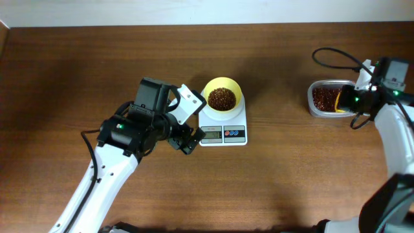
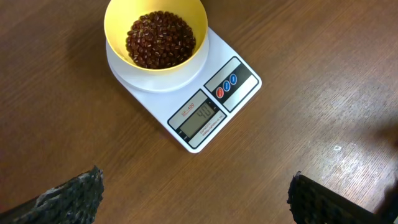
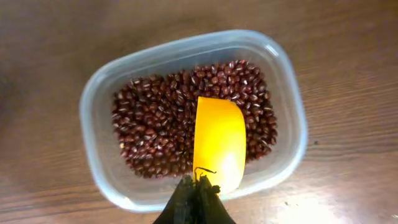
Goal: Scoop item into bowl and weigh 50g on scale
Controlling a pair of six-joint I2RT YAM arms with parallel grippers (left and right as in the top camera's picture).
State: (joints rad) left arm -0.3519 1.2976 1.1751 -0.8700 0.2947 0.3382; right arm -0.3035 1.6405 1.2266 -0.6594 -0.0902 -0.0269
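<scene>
Beans [image 1: 222, 98] fill the bottom of the bowl [image 1: 231, 84], which sits on the back of the scale [image 1: 223, 134]. The left tool [image 1: 185, 140] hangs just left of the scale, apart from it. Well right of the scale a tub [image 1: 317, 103] holds more beans, with the right tool [image 1: 343, 102] over it.

From the left wrist, the bowl [image 2: 118, 37] with its beans [image 2: 160, 38] rests on the scale [image 2: 152, 87]. The display [image 2: 200, 118] is lit but I cannot read its digits for sure, and red and blue buttons [image 2: 226, 86] sit beside it. The left tool [image 2: 196, 202] is spread wide over the bare bench [image 2: 311, 93] left of the scale, with nothing between its fingers [image 2: 74, 199].

From the right wrist, the right tool [image 3: 198, 202] is pinched narrow on the near end of a scoop [image 3: 219, 146], whose cup is over the beans [image 3: 155, 124] inside the tub [image 3: 93, 106].
</scene>
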